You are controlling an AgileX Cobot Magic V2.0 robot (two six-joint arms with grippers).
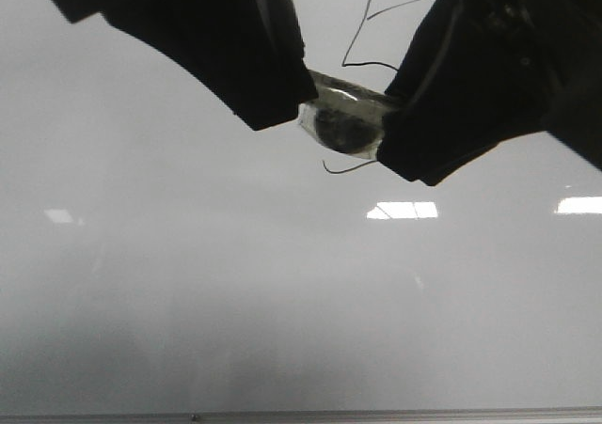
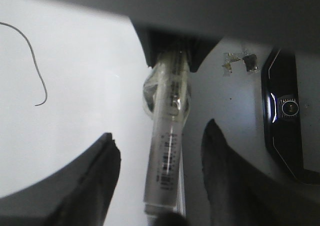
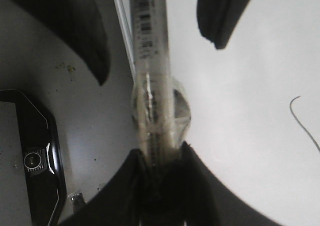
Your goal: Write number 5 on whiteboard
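Observation:
The whiteboard [image 1: 188, 283] fills the front view. The number 5 [image 1: 361, 31] is a thin black line: slanted stem, detached top stroke, and a bottom curl showing below the pen; its belly is hidden by the grippers. Part of the line shows in the left wrist view [image 2: 36, 60] and in the right wrist view [image 3: 303, 120]. My right gripper [image 3: 161, 153] is shut on a clear-barrelled marker pen [image 3: 150, 60], also in the front view [image 1: 343, 118]. My left gripper [image 2: 160, 133] is open, its fingers [image 2: 102, 171] on either side of the pen's barrel [image 2: 167, 151] without touching it.
A black device with a round lens [image 2: 287, 121] lies on the surface beside the whiteboard, also in the right wrist view [image 3: 37, 171]. Small scraps [image 2: 237, 60] lie near it. The board's metal edge strip [image 1: 301, 415] runs along the front.

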